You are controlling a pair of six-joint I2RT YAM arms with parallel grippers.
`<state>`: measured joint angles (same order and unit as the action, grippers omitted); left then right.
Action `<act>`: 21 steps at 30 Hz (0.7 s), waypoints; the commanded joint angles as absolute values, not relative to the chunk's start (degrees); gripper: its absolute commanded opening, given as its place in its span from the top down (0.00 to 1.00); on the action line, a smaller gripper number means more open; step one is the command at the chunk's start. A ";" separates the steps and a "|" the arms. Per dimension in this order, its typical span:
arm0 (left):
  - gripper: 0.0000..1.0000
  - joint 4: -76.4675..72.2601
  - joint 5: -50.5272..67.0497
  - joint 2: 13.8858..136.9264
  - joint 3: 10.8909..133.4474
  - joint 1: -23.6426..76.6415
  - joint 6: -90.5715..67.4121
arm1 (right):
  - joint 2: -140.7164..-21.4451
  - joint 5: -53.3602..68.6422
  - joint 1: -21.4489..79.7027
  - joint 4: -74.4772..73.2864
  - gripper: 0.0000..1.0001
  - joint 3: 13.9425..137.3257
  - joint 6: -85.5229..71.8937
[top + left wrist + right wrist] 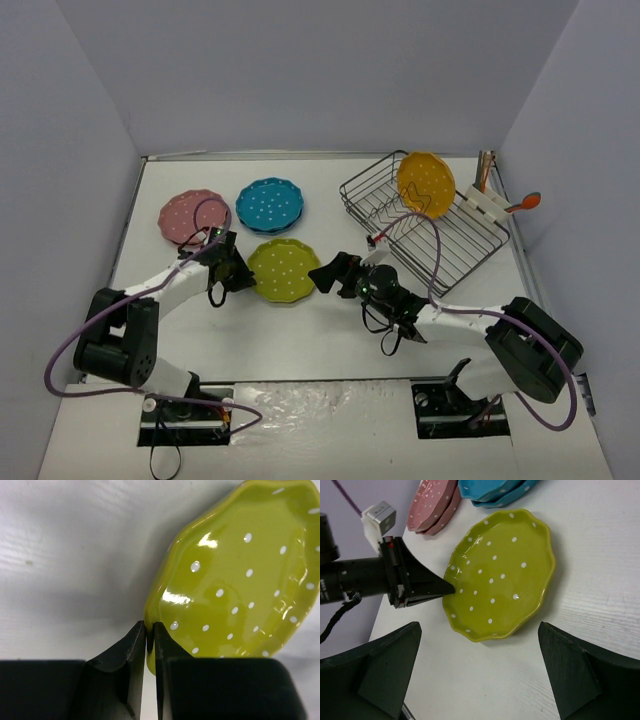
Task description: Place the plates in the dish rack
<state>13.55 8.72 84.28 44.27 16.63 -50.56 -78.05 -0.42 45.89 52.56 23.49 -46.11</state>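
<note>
Yellow-green plate lies flat on the white surface, left of the dish rack, with the left fingers pinched shut on its left rim to lift it, while the right fingers hang wide open and empty beside it.

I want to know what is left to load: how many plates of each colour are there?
Pink plates: 2, apparently stacked
Blue plates: 2, apparently stacked
Yellow-green plate: 1
Orange plate: 1, standing in the rack
Total: 6
</note>
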 commanded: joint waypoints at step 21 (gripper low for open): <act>1.00 1.76 19.31 70.54 39.11 18.11 -68.53 | -92.97 4.17 45.11 68.69 0.01 22.65 -60.54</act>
<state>10.19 14.84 74.50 36.89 17.67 -64.48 -90.31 1.69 45.76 60.04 21.63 -57.34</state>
